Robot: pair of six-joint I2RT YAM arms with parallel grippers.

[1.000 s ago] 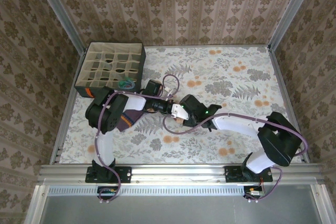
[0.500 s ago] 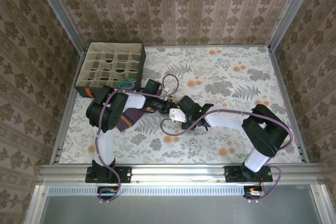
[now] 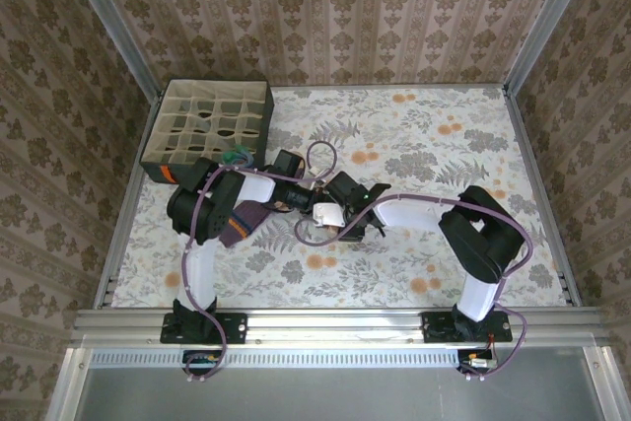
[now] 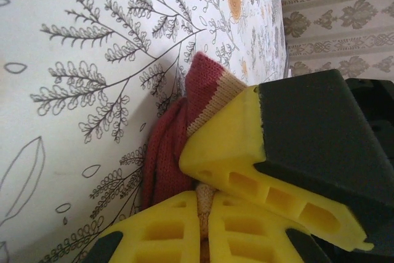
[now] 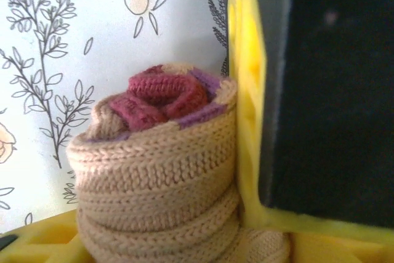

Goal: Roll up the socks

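Left gripper: jaws pressed together, pinching the peach sock. In the left wrist view the peach knit shows squeezed in the slot between the two yellow fingers at the bottom edge. The maroon toe or heel part bulges out above them onto the table. A second yellow finger with black backing lies across the sock from the right of that frame.

Right wrist view: same sock is a tight upright roll at lower centre, with peach ribbing outside and a maroon and purple core on top. A yellow finger stands vertical, touching the roll's right side, and more yellow shows under the roll at the bottom edge. Can't tell whether the right gripper is clamping the roll or just set around it.

Top view: both grippers meet tip to tip near the centre of the table, just below the frame's middle. The purple sock lies flat under the left arm, lower left of the meeting point. The teal sock sits in a near-edge compartment of the grid box, upper left.
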